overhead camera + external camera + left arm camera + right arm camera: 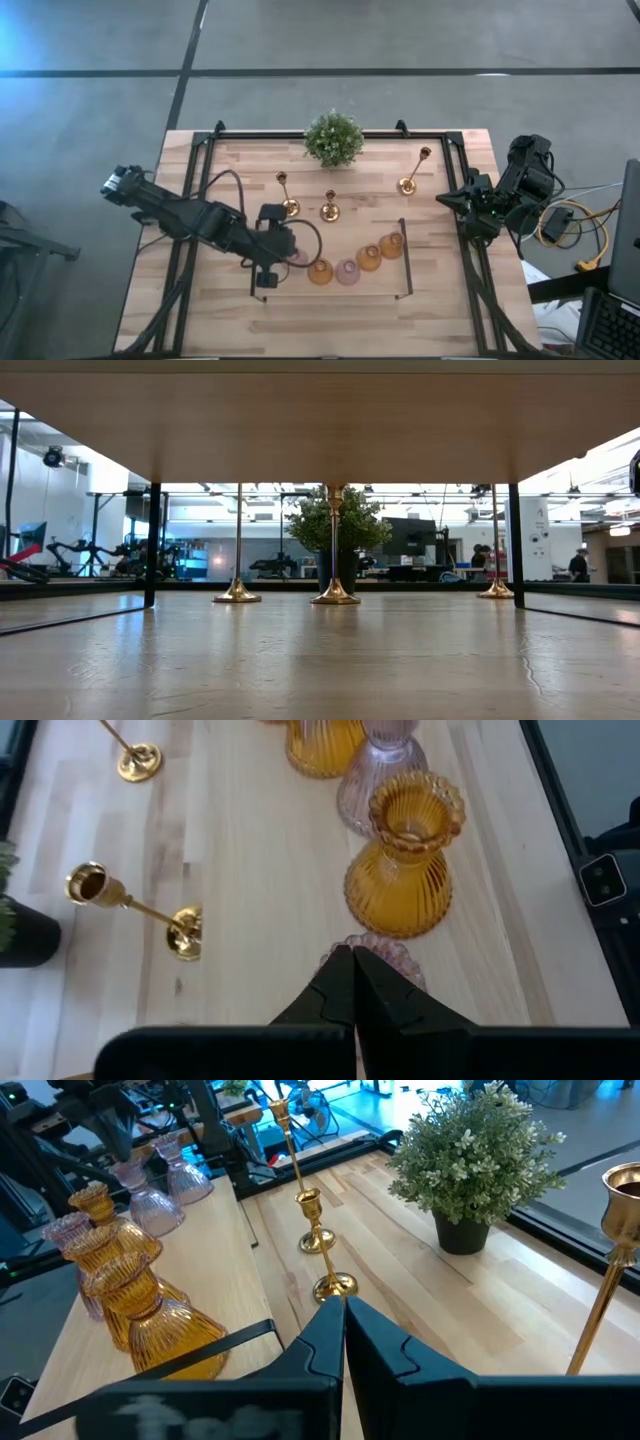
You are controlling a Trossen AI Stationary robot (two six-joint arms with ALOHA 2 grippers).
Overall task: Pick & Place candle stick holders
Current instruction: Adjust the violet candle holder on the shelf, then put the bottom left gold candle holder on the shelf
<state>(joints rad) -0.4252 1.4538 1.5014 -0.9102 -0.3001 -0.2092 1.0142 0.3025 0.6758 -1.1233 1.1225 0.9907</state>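
My left gripper hung with its fingers pressed fully together and nothing between them, low over the left end of the curved row of glass holders, right above a pink ribbed glass holder whose rim peeked out past my fingertips in the left wrist view. Just beside that one stood an amber ribbed glass holder, and the row ran on to the right, with a pink holder and then two amber ones at its far end. Behind the row, three slim brass candlesticks stood apart on round bases: the left candlestick, the middle candlestick, and the right candlestick nearer the back right corner. A bushy green potted plant sat at the middle of the back edge of the wooden table. My right gripper waited at the table's right edge, beside the black frame rail, its fingers also closed tight and empty, pointing in across the table toward the candlesticks and plant.
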